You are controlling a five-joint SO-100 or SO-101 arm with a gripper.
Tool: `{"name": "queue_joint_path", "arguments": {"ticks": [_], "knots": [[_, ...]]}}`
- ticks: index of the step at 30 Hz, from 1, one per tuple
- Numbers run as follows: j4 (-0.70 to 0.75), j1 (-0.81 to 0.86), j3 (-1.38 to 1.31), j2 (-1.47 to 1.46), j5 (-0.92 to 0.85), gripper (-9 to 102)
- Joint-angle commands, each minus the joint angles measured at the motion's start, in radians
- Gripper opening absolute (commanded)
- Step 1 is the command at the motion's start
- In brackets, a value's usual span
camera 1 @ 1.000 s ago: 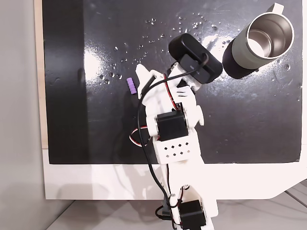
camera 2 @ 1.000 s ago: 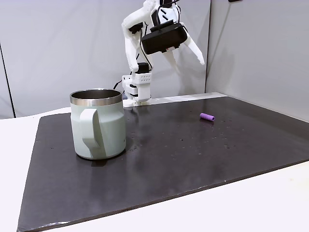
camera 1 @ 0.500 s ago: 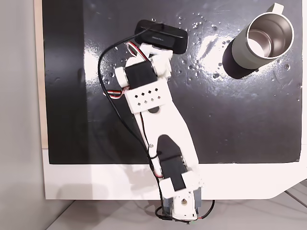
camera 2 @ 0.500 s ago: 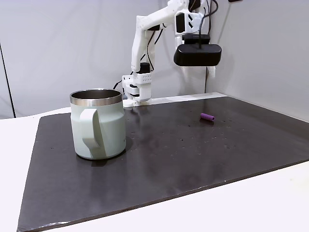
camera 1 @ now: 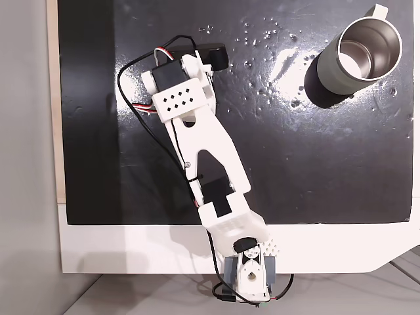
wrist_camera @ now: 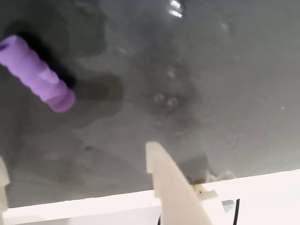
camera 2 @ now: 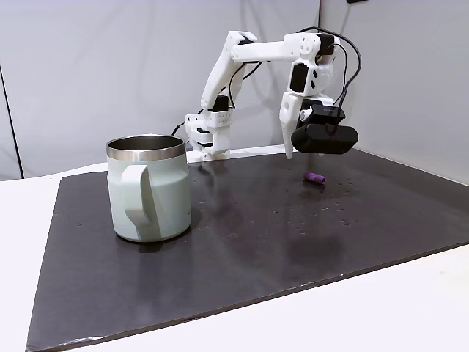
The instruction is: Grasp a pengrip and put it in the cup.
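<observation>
Now the arm is stretched out over the dark surface (camera 2: 242,242) and reaching down, and nothing of the task is done yet as far as can be seen: the pengrip (camera 2: 315,178) lies flat on the mat in a fixed view taken from the side, right of centre, just below the arm's black camera housing. In the wrist view the pengrip (wrist_camera: 37,74) shows big and purple at the upper left of the frame, lying on the mat with its shadow beside it, free of any contact. The gripper (wrist_camera: 77,173) has its jaws spread apart, one white finger rising at lower centre, the other just a sliver at the lower left edge, and the pengrip sits above and left of the gap, not yet between them. The cup (camera 2: 149,188) stands upright at the left of the side view, well apart from the pengrip; from above, the cup (camera 1: 357,59) sits in the upper right corner, its shiny inside empty. So, by my reading, we are at the approach: lining up, closing, lifting, carrying across and dropping in are all left.
</observation>
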Motion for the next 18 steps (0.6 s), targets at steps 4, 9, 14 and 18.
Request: {"name": "queue_joint_path", "arguments": {"ticks": [4, 9, 14, 18], "knots": [[0.009, -0.034, -0.146, -0.086, 0.005, 31], [0.009, -0.057, -0.210, -0.178, 0.017, 30], [0.009, -0.063, -0.261, -0.258, 0.028, 30], [0.009, -0.063, -0.295, -0.302, 0.028, 28]]}}
